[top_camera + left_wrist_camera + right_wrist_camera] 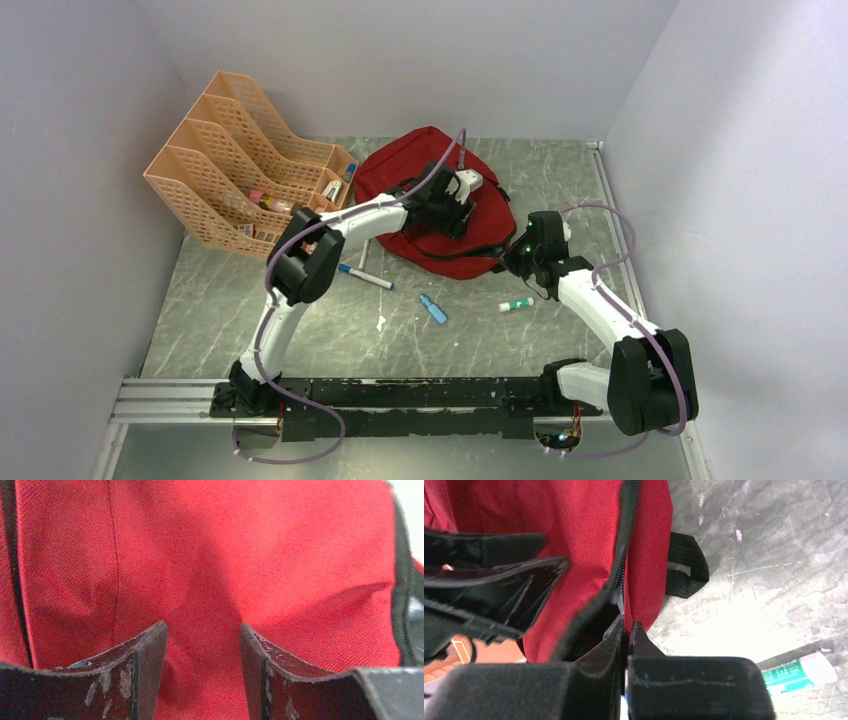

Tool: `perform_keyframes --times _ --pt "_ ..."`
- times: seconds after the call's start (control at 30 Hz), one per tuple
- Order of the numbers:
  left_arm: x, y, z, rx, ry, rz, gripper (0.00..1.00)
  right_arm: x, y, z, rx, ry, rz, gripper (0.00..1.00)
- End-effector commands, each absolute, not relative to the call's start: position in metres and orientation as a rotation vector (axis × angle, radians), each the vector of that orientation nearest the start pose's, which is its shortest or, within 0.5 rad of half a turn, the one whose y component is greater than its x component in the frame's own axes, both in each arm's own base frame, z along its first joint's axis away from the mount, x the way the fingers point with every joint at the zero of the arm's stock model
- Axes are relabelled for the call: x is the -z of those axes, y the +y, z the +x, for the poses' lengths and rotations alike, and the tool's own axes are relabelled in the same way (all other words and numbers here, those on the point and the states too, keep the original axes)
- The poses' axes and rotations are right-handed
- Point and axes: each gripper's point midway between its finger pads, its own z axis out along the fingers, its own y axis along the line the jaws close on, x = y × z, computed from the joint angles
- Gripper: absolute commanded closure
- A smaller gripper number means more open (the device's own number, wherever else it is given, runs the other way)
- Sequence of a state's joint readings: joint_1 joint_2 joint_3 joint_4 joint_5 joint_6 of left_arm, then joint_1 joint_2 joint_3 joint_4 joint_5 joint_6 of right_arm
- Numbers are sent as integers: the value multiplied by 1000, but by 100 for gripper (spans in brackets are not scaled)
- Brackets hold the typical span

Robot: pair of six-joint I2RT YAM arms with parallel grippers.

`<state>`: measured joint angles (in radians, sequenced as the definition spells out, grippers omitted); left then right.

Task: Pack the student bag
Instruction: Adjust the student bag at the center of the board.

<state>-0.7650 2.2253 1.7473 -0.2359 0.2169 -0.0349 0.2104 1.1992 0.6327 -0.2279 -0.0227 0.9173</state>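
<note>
**Right pinches bag rim, left free over bag**

Top view: the student bag (400, 165), a large soft dark-red fabric backpack, lies at 12 o'clock on the grey marbled table (300, 330), long axis running 10 to 4. The left gripper (455, 215) is over its middle and the right gripper (510, 262) at its 4 o'clock edge. A white blue-capped marker (365, 277) lies just left of the table's middle, with open room around it.

Left wrist: jaws apart, red cloth beneath, nothing held.

Right wrist: jaws clenched on the bag's rim beside the black zipper (621, 555). Bare table at 3.
</note>
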Motion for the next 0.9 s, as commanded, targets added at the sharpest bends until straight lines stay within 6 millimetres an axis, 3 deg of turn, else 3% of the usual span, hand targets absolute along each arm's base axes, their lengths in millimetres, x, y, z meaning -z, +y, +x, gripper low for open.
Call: perform_keyframes --times 0.0,0.17,0.37,0.5,0.67,0.87 --pt "-59 -437 410 600 2161 919 40 -75 95 295 -514 2304 833 100" --pt "-39 -431 425 545 2201 859 40 -62 92 284 -484 2346 835 100" --pt "-43 -439 433 553 2196 854 40 -55 97 275 -529 2363 820 100" --pt "-65 -445 412 614 2149 899 41 -67 112 281 -653 2326 775 100" --pt "-97 -437 382 662 2094 912 40 -89 131 291 -813 2263 691 100" --pt "-118 -430 350 668 2065 939 40 -97 130 299 -802 2238 719 100"
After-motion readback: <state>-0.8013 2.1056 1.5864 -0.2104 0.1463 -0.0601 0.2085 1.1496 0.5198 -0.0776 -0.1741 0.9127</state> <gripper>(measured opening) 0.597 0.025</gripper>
